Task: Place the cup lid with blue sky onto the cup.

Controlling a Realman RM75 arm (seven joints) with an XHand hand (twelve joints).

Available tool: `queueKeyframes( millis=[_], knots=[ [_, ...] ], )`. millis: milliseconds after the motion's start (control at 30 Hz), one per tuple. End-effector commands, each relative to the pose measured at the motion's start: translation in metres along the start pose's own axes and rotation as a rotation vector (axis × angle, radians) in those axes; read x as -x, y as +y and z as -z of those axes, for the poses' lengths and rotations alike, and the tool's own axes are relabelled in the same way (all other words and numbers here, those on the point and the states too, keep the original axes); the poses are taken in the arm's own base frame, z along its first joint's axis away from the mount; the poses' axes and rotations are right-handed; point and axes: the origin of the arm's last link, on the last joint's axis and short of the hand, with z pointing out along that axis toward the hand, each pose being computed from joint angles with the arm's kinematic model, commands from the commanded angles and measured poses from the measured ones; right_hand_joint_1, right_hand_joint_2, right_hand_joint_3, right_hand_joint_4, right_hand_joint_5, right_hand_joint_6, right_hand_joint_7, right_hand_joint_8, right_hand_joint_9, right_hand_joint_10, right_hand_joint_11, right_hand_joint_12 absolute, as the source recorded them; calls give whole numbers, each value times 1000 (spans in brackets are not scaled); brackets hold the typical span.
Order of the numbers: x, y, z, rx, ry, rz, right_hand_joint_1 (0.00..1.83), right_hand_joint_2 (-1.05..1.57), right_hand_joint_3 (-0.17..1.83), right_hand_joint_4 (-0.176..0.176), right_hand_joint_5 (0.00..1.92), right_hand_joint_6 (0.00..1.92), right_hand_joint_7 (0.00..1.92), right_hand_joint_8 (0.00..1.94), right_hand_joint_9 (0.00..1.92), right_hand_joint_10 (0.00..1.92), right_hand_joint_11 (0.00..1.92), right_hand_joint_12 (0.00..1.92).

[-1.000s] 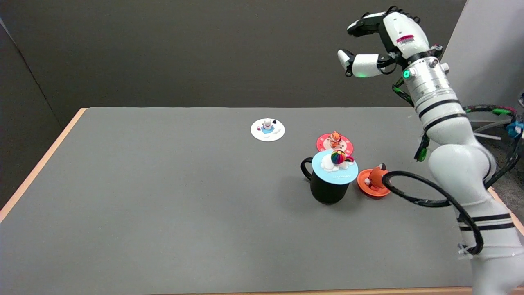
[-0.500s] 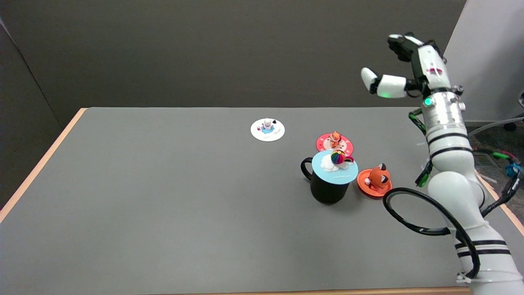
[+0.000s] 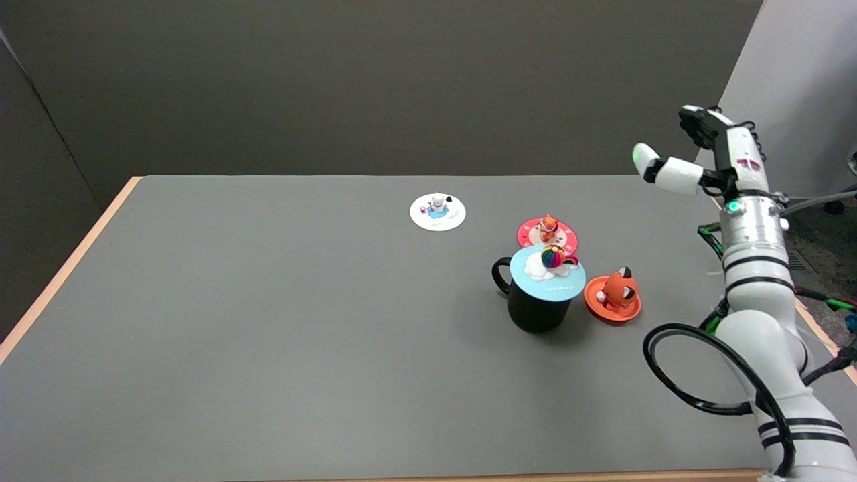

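Where blue lid (image 3: 548,276) hides black cup (image 3: 535,309) mouth, robot hand (image 3: 710,150) empty, fingers spread

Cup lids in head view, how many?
4. Blue sky lid sits on the black cup. Orange lid lies on the table right of the cup, red lid just behind it, white lid farther back left. None looks hidden.

**Matt table, glossy cup**

The table (image 3: 268,321) top looks matt grey and smooth, edged in pale wood. The black cup (image 3: 535,309) seems glossy ceramic. Its sky-blue lid (image 3: 552,281) looks like smooth matt rubber. The right hand (image 3: 710,157) shows shiny white and black plastic.
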Motion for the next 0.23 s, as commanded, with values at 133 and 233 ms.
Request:
queueKeyframes(
  millis=[133, 233],
  knots=[
    [-9, 59, 33, 143, 36, -53, 605, 300, 947, -65, 477, 194, 529, 155, 452, 174, 379, 348],
    [-4, 64, 38, 160, 31, -81, 602, 304, 947, -64, 483, 195, 535, 156, 456, 175, 384, 350]
  ],
)
